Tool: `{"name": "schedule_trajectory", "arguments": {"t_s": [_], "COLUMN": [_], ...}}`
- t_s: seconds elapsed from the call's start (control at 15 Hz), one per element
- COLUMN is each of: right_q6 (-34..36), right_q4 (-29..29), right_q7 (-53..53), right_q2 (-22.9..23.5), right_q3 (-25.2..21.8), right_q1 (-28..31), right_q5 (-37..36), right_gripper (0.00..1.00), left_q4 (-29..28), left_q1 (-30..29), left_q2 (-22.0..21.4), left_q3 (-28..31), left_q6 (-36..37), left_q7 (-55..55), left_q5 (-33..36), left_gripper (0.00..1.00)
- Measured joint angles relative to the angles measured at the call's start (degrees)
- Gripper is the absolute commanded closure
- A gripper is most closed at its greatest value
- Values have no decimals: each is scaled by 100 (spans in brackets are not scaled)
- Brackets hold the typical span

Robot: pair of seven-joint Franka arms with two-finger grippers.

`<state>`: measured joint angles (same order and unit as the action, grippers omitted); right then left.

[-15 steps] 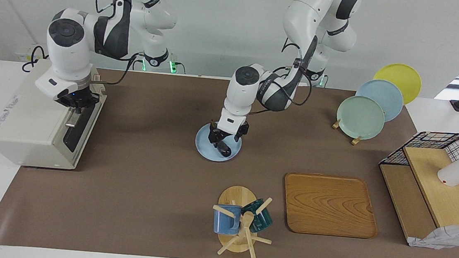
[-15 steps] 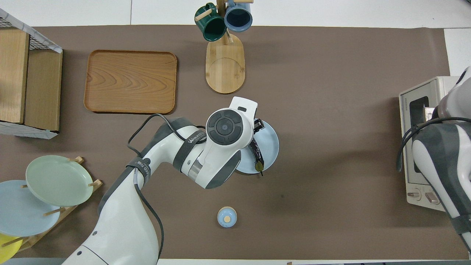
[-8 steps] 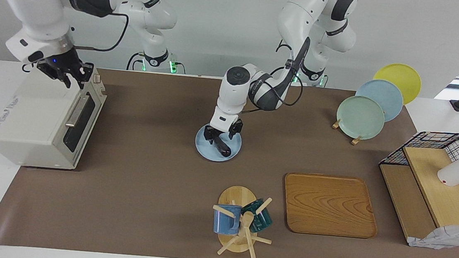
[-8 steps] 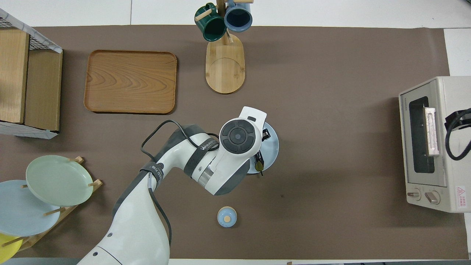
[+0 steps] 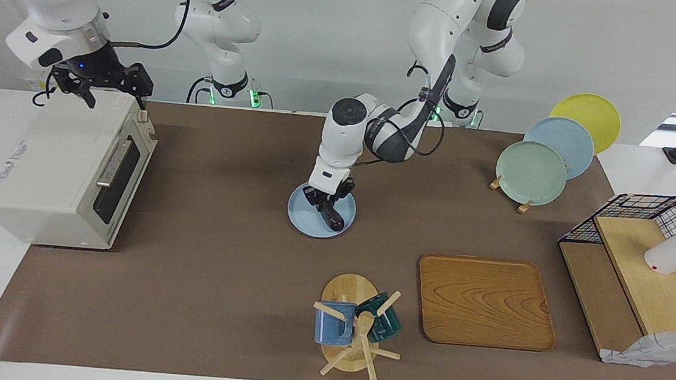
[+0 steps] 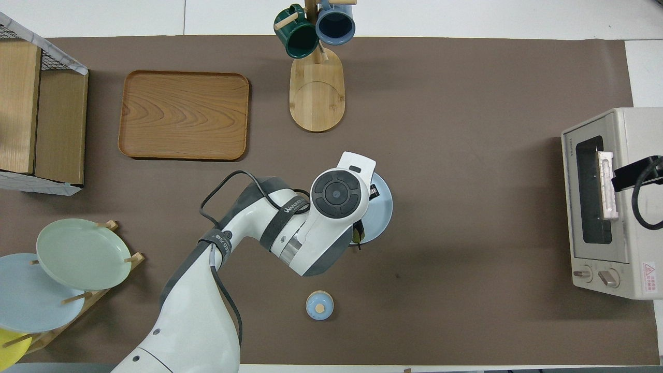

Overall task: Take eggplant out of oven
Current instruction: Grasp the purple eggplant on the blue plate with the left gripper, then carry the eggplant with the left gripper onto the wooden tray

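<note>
The right gripper (image 5: pixel 102 87), which a second ago was down at the bar handle (image 5: pixel 112 163) of the oven (image 5: pixel 64 172), is now lifting clear and hanging above the oven's top edge nearest the robots, its fingers spreading wide and grasping nothing. The oven's dark glass door is lying flush against the body, so the closing step is looking finished and this arm is pulling back to wait. At the middle of the counter (image 5: pixel 214 277), the left gripper (image 5: pixel 326 199) is staying low over the blue plate (image 5: pixel 305 219), and its fingers, which were apart a second ago, are now clenching together. The eggplant (image 5: pixel 332 214) is lying on that plate, out of the oven, its far end pointing away from the robots; in the facing view the fingertips are sitting just at its nearer end, and whether they are pinching the stem or merely closing beside it is hard to say. In the overhead view the arm's wrist is covering most of the eggplant, with only the greenish stem end (image 6: pixel 357 235) peeking out at the plate's rim. Judging from this, the task is not yet done: door shut, but the left gripper only now closing to pick up the eggplant.
</note>
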<state>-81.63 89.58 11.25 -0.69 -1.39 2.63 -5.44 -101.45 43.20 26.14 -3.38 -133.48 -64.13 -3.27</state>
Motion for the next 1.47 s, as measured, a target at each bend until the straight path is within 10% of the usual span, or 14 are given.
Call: {"name": "schedule_trajectory", "arguments": {"t_s": [0.4, 0.87, 1.47], "right_q6": [0, 85, 93], "right_q4": [0, 4, 5], "right_q7": [-19, -20, -48], "right_q2": [47, 45, 33], "right_q3": [-575, -628, -411], "right_q1": [-537, -554, -391], "right_q5": [68, 78, 79], "right_gripper": [0, 0, 0], "left_q4": [169, 181, 1647], "left_q1": [-371, -2189, -3586], "left_q2": [-366, -845, 498], "left_q3": [130, 166, 166], "left_q6": [462, 1070, 1172], "left_q7": [433, 3061, 5114], "left_q5": [0, -48, -202], "left_gripper": [100, 100, 100]}}
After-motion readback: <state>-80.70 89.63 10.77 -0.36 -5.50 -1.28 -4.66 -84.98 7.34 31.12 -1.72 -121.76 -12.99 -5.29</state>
